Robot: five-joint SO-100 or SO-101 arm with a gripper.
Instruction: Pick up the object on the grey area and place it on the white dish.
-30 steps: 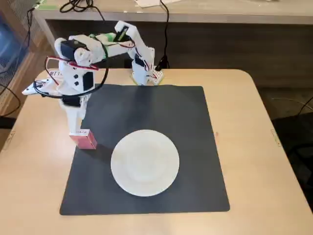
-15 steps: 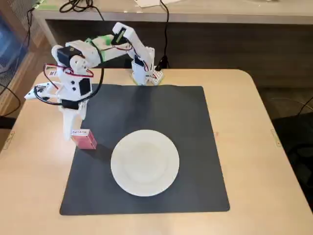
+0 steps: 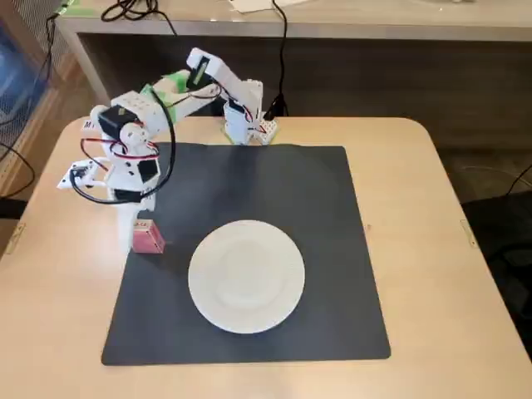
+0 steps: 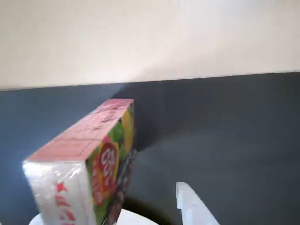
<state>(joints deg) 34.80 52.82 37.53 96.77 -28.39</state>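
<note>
- My gripper (image 3: 140,237) is down over the pink box (image 3: 148,237) at the left edge of the grey mat (image 3: 274,191) in the fixed view; the arm hides the fingertips there
- In the wrist view one white finger (image 4: 194,208) shows at the bottom, standing apart from the box (image 4: 89,159) with a strip of dark mat (image 4: 211,131) between them, so my jaws are parted wider than the box and I judge they have no hold on it yet
- A white curved part at the bottom edge of the wrist view, under the box, is the rim of the white dish; I cannot tell whether my other finger touches the box
- The box rests on the mat, near the mat's left edge and about midway along it, white end up, its fruit-printed side turned toward my visible finger
- To grip well, I should centre the box between my jaws and close across its narrow width, pressing on the flat faces and not on a corner, so it does not twist or skid toward the mat's edge
- I should squeeze gently, since a small carton likely dents easily, then lift straight up before swinging
- The white dish (image 3: 246,276) lies on the mat toward its front edge, near the box, to its right in the fixed view; it is empty
- The mat lies on the wooden desk (image 3: 432,249), and my base (image 3: 245,125) sits at its far edge
</note>
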